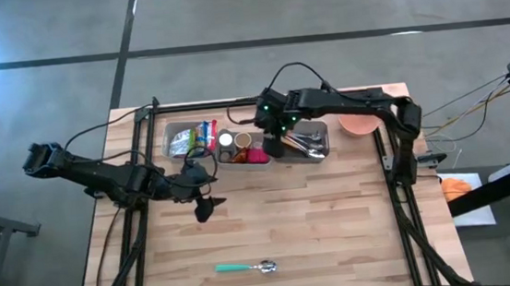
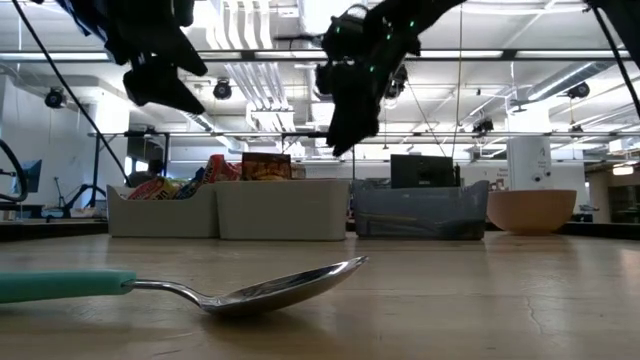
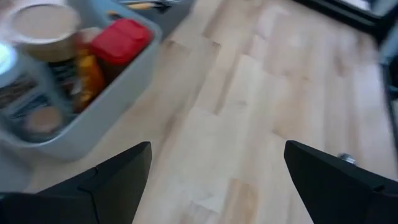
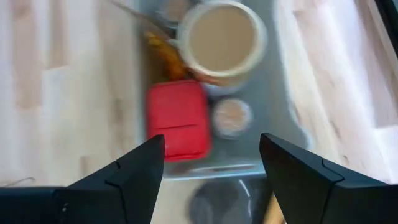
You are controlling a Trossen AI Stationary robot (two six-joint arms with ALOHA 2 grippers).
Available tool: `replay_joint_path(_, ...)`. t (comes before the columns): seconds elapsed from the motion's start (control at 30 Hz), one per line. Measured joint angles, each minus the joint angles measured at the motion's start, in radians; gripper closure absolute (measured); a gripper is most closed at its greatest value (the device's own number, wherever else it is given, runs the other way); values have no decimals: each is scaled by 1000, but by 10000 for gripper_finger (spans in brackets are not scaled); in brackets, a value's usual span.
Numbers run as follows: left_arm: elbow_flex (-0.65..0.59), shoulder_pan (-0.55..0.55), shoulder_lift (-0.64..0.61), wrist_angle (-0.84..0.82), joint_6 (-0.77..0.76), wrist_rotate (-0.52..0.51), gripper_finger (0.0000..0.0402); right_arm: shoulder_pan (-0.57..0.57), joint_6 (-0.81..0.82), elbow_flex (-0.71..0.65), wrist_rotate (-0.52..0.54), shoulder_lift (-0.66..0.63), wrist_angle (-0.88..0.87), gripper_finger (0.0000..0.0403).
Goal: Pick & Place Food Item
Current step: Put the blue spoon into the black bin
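The right gripper point(image 4: 211, 171) hovers over the red food item point(image 4: 177, 118) in the middle bin point(image 1: 244, 162), jaws apart and empty for a descent, while the left gripper point(image 3: 214, 174) waits wide open and empty above the table point(image 1: 337, 228).

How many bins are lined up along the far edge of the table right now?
3: a left bin of snack packets, a middle bin with cans and a red item, and a darker right bin of utensils. The right gripper hovers over the middle and right bins.

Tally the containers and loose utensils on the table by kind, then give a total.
Bins: 3 (snack bin, middle bin, utensil bin)
Bowls: 1 (pink bowl)
Loose spoons: 1 (teal-handled spoon)
Total: 5
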Motion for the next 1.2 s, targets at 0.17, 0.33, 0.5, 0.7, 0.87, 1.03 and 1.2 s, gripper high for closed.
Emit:
replay_joint_path(0.17, 0, -1, 1, 15, 46, 38, 32, 99, 10, 0, 0, -42, -31, 141)
replay_joint_path(0.33, 0, -1, 1, 7, 49, 38, 32, 243, 11, 0, 8, -51, -53, 141)
replay_joint_path(0.5, 0, -1, 1, -3, 50, 38, 32, 398, 36, 0, 125, -47, -26, 141)
replay_joint_path(0.7, 0, -1, 1, -8, 50, 36, 32, 559, 111, 0, 213, -30, 85, 142)
replay_joint_path(0.87, 0, 1, 0, -45, 52, 36, 32, 653, 185, -1, 258, -5, 182, 142)
replay_joint_path(1.03, 0, 1, 0, -79, 41, 36, 32, 710, 266, -1, 289, 61, 260, 142)
replay_joint_path(1.2, 0, 1, 0, -125, -9, 41, 32, 755, 314, -1, 290, 154, 333, 143)
